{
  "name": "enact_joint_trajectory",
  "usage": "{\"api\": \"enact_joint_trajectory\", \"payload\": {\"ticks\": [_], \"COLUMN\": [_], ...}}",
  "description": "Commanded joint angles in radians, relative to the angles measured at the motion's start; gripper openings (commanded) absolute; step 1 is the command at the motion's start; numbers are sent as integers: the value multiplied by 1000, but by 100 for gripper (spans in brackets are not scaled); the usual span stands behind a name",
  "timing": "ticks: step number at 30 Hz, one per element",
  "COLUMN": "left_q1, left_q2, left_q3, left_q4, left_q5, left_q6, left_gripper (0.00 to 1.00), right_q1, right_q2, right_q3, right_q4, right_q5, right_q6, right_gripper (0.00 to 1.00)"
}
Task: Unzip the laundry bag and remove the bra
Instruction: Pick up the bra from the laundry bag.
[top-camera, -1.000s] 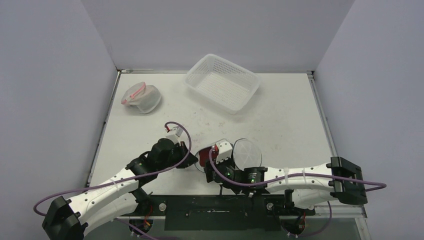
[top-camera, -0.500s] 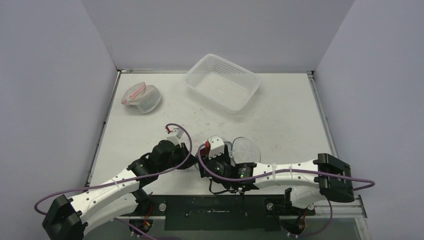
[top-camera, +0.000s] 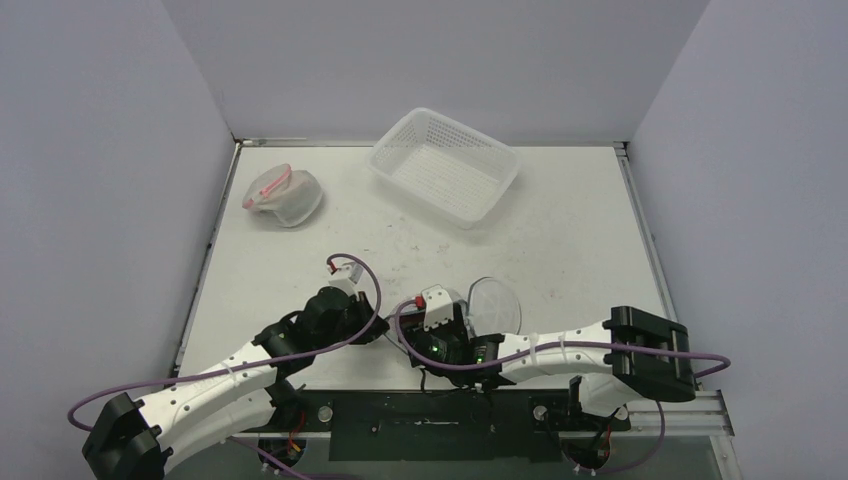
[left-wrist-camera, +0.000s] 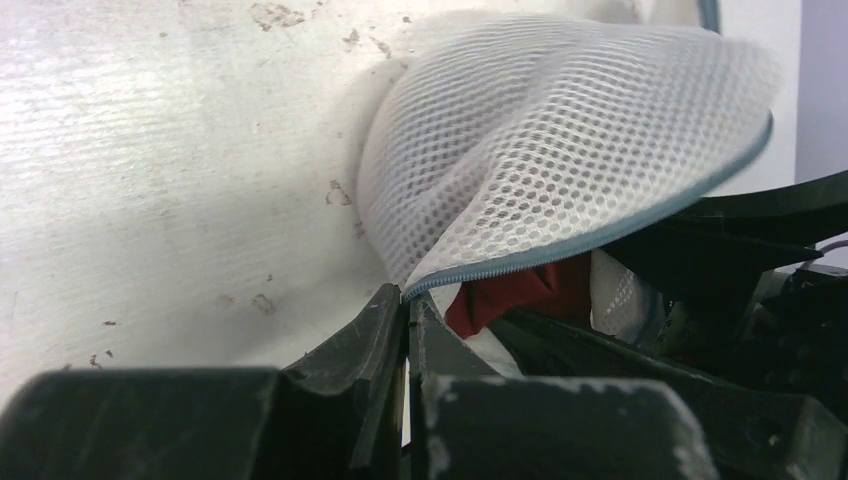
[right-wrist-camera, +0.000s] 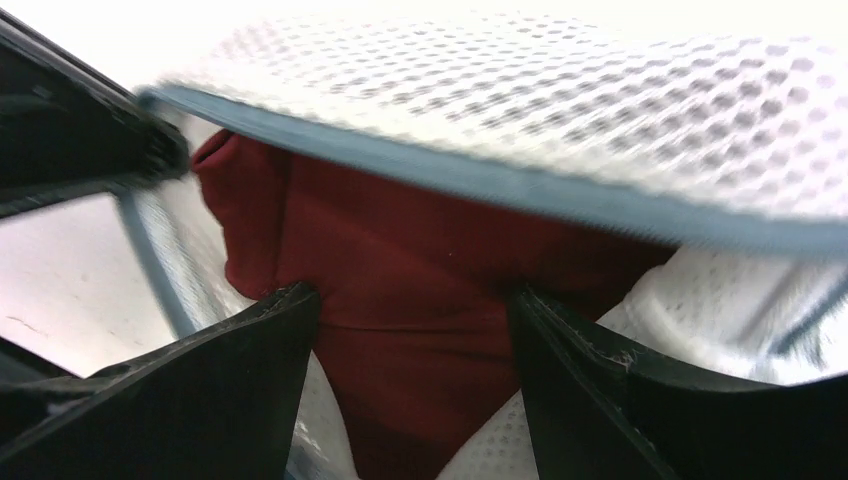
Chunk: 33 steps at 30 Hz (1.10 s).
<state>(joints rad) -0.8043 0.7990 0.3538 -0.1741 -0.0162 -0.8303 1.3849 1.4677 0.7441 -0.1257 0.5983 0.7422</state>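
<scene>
Right gripper (right-wrist-camera: 405, 305) slid toward 9 o'clock, jaws spread astride dark-red fabric bra (right-wrist-camera: 400, 240); left gripper (left-wrist-camera: 408, 305) pinches white mesh laundry bag (left-wrist-camera: 540, 130); grab fabric only.

The laundry bag (left-wrist-camera: 560, 130) is open-weave mesh cloth, the bra (right-wrist-camera: 420, 300) matt dark-red fabric, the table (left-wrist-camera: 150, 180) scuffed.

You're in a robotics lab cell: plain lilac-grey walls (top-camera: 100, 150) box in a scuffed white surface (top-camera: 560, 240), with two cabled arms (top-camera: 210, 385) bolted to a metal rail (top-camera: 440, 412) along the frame's bottom.
</scene>
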Motion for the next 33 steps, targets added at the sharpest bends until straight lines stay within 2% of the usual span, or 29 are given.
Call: {"api": "enact_joint_trajectory", "payload": {"ticks": [1,7,16,26,33], "left_q1": [-3,-4,-4,-6,-13], "left_q2": [-8,7,18,41,48], "left_q3": [11,0,9,3,-13], "left_q4": [-50,-9,58,92,114], "left_q5": [-95,-70,-11,13,16], "left_q6": [-6,-7,-6,-12,-20], "left_gripper": [0,0,0,0,0], "right_q1": [14,34,81,77,42], "right_q2": [-43,-112,-170,3,95], "right_q3": [-100,-161,-55,118,164], "right_q4": [-17,29,89,-14,-60], "right_q5": [34,44,141,218,214], "right_q6": [105,107,35,55,87], "right_gripper": [70,73,78,80,74]}}
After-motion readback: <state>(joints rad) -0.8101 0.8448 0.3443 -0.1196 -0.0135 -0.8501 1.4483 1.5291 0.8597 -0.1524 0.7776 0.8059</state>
